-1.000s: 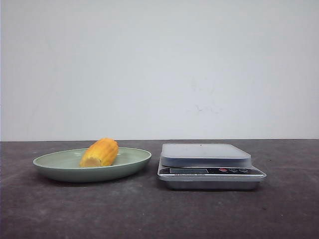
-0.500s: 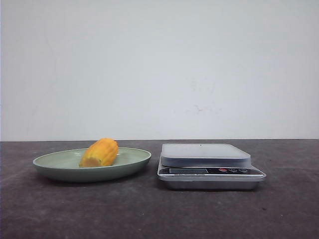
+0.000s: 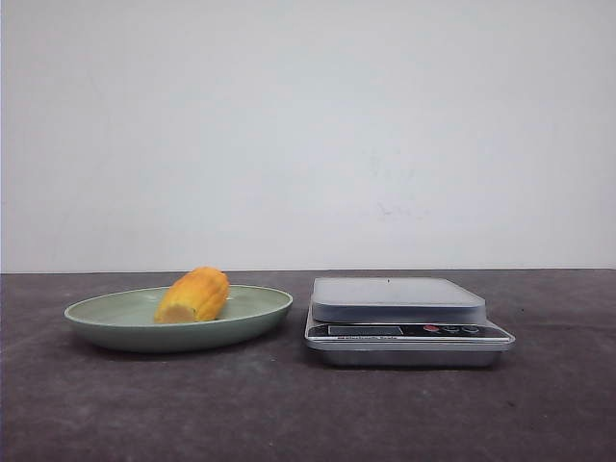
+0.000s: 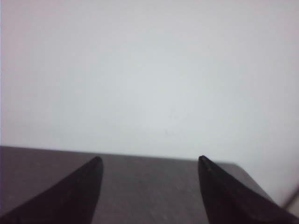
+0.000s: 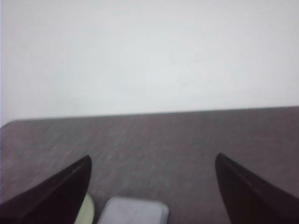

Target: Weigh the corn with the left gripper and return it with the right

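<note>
Change since the earlier frames: none seen in the front view; corn, plate and scale lie where they lay a second ago, and no arm has come into that view.

Left gripper: seen only from its own wrist camera. Two dark tapered fingers stand wide apart with nothing between them. It is held level above the table, aimed at the wall.

Right gripper: likewise seen only from its own wrist camera. Fingers spread wide, nothing held. Beneath and ahead of its tips show a corner of the scale and a pale green sliver of the plate.

Corn: one stubby yellow-orange piece, lying on its side in the plate, paler cut end turned toward the camera. Well apart from both grippers (neither touches it).

Plate: shallow, pale green, oval in this view, resting on the table just beside the scale, on the left arm's side.

Scale: silver kitchen type with a flat grey platform on top, a display strip and small buttons on its front face. Platform bare.

Table: dark, matt, mottled grey-brown surface.

Room: a plain whitish wall behind the table, with a few faint marks.
</note>
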`<state>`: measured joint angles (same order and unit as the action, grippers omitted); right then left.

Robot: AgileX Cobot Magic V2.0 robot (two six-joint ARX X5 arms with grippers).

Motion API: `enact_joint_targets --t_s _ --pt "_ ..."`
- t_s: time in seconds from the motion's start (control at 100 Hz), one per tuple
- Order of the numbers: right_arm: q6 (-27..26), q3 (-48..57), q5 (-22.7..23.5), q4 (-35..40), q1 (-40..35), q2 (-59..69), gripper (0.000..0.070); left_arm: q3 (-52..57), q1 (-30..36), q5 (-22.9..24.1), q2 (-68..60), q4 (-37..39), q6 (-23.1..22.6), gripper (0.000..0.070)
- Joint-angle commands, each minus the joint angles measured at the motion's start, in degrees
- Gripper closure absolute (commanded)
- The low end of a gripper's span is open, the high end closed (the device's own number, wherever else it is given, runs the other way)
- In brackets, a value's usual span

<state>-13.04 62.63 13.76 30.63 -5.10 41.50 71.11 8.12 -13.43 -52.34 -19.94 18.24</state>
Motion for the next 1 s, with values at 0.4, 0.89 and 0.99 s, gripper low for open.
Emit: enact_joint_targets --t_s 0.4,0.89,0.99 --pt "3.02 1.03 -0.04 5.57 -2.38 0.61 0.0160 3.41 16.74 11.80 -32.39 -10.21 -2.67 0.0312" --pt "3.43 1.03 -0.11 6.80 -2.38 0.61 0.0160 3.41 22.67 19.71 -50.45 -10.56 0.72 0.0313" --pt "3.45 1.03 -0.11 6.80 -2.38 0.61 0.0160 3.39 22.67 19.80 -52.24 -10.80 1.57 0.0313"
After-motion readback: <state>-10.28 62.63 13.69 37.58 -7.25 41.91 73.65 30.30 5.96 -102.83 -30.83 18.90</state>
